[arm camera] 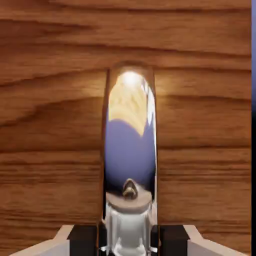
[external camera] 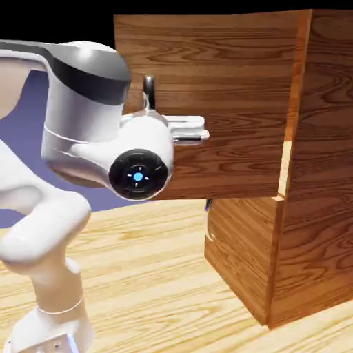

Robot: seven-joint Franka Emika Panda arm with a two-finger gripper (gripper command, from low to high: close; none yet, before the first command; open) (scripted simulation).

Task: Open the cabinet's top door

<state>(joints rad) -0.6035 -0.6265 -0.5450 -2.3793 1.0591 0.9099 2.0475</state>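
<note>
Inspected: the cabinet (external camera: 317, 158), landmark for all places below, of reddish-brown grained wood, upright on the pale wood-grain table (external camera: 152, 276). The top door (external camera: 227, 69) stands swung out from the cabinet's front, joined along the cabinet's near upright edge and reaching toward the exterior view's left. A pale lit strip shows at that junction.

The gripper (arm camera: 128, 241) is at the outer face of the cabinet's top door, closed on the long curved handle (arm camera: 131, 150), one finger at each side. The handle's surface is glossy and mirrors pale and blue-violet tones.

Edges: the door's free edge lies just beside the handle, on the side away from the cabinet; backdrop shows past it. Below the door's bottom edge, open room lies over the table in front of the cabinet. The lower panel (external camera: 241, 262) sits at the cabinet's front, its small handle (external camera: 209, 224) partly hidden.

Markings: a blue light on the arm's black round cap (external camera: 138, 176), in front of the cabinet's door; small marks on the base (external camera: 55, 341), too small to read.
</note>
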